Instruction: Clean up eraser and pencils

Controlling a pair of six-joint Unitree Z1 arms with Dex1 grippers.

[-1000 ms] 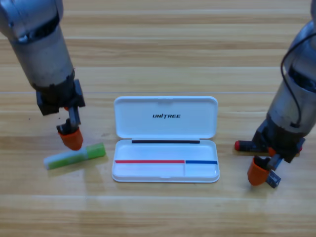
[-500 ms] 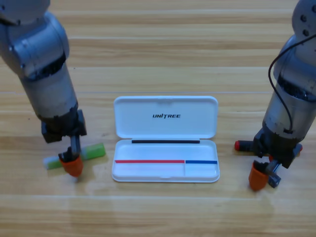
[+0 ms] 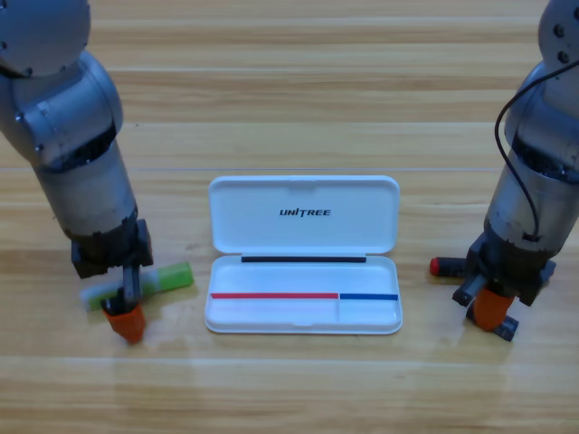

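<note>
Tabletop (image 3: 298, 81): wooden planks, seen from above.

Left arm: enters from the upper left corner, grey body slanting down toward the near side, wrist pointing at the tabletop. Left hand (image 3: 124, 318) sits directly over the green pencil (image 3: 167, 277), orange tip on the near side of the stick, left of the case. The hand is wide open and does not grip the pencil.

Right arm: enters from the upper right, nearly vertical, black cable looping along it. Right hand (image 3: 493, 307) is low at the tabletop, right of the case; it is closed or nearly closed; whether it grips the eraser cannot be told.

White case (image 3: 305, 217): centre, lid open and laid back.

Black-and-red pencil (image 3: 445, 266): only its red end and a short piece of the black barrel show, poking out left of the right hand.

Eraser (image 3: 507, 327): small dark block just below the right hand's orange tip, partly hidden.
</note>
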